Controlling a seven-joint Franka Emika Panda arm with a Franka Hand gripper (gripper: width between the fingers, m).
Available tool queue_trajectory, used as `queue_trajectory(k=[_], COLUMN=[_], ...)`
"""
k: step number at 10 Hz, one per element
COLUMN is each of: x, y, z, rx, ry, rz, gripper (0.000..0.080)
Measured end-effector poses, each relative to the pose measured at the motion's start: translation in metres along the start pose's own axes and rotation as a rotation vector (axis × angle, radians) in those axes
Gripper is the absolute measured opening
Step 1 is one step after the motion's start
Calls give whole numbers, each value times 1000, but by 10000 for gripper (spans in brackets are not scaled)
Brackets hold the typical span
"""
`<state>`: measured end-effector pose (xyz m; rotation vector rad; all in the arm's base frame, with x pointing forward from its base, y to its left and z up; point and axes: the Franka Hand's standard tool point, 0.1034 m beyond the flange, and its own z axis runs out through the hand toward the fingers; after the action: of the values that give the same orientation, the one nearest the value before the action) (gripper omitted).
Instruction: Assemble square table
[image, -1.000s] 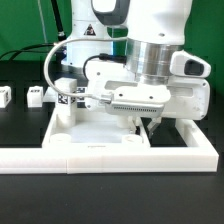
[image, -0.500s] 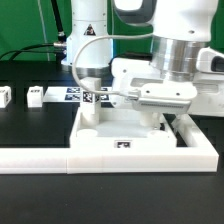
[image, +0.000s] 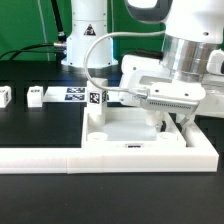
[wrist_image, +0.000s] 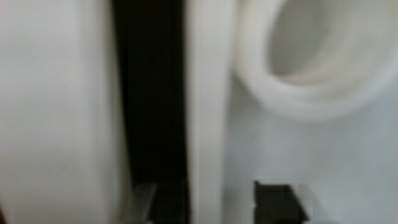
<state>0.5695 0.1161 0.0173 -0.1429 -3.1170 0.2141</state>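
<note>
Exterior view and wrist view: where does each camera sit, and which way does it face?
Exterior view: off the arm, looking across the barrier at the tabletop in its corner; the arm and its tool show.
Wrist view: on the wrist, very close and blurred, facing white plastic with a round rim; two dark shapes may be the tool's fingertips.
Shared: probably the tabletop, though the blur leaves it uncertain.

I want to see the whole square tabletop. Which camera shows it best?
The exterior view. It shows most of the tabletop as a tray with a raised rim, though the arm hides part of it. The wrist view is too close and blurry: only white walls and a rounded rim, perhaps one corner hole.
</note>
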Motion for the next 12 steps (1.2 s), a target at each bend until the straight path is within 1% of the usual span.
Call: queue_trajectory(k=[1,2,3,4,5,6,7,8,10,11,12], x=[-2,-6,-10,-13,-15,-16,-15,-11,-3,4,9], y=[-6,-7,-8,-14,-22,-33,-48,-66,-92,-108,-117], z=[-7,-19,-32,-45,-54,-61,-67,-70,-73,-73,-70], rx=[21,26,25,25,21,18,13,17,29,35,40], ry=[-4,-21,-42,-63,-80,-94,-106,-108,-102,-96,-85], rz=[28,55,68,77,86,92,83,87,90,93,106], gripper=[307,442,442,604,636,636,647,647,649,649,649])
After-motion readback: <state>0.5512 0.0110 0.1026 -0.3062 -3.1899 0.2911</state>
